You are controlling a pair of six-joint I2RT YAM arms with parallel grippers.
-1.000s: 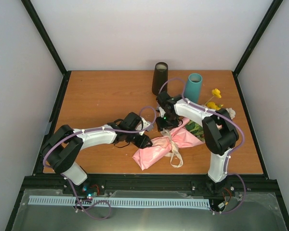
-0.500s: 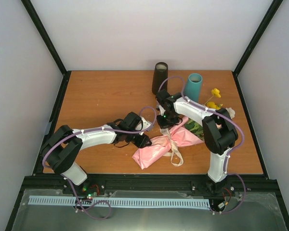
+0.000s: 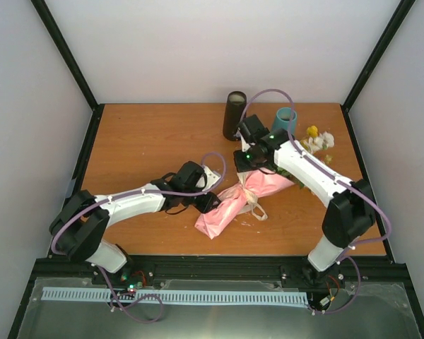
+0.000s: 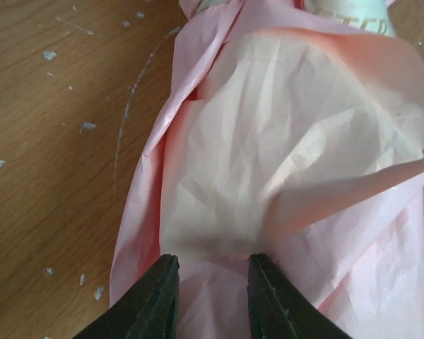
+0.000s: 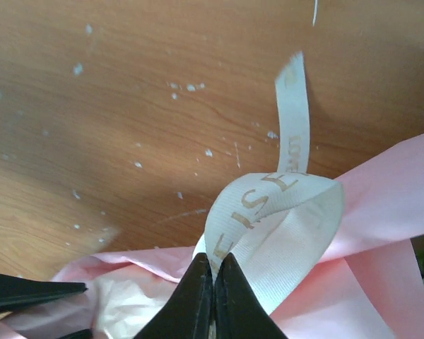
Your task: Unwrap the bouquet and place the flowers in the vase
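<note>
Right wrist view: we see the right gripper (image 5: pixel 213 272) pinched together on a loop of ribbed beige ribbon (image 5: pixel 283 212), its lettering only partly legible. Meanwhile the left gripper (image 4: pixel 210 282) clamps crinkled pink paper (image 4: pixel 283 141). The bouquet (image 3: pixel 230 210) lies near the bench (image 3: pixel 148 134) centre, with its flower heads (image 3: pixel 316 140) at two o'clock and its stems wrapped in the pink paper.

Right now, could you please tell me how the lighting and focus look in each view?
Top external: even, soft light, sharp throughout, only faint shadows on the table. Left wrist: pink paper crisp, with a shaded fold low in the frame. Right wrist: ribbon lettering legible, a broad shadow across the table at left.
</note>
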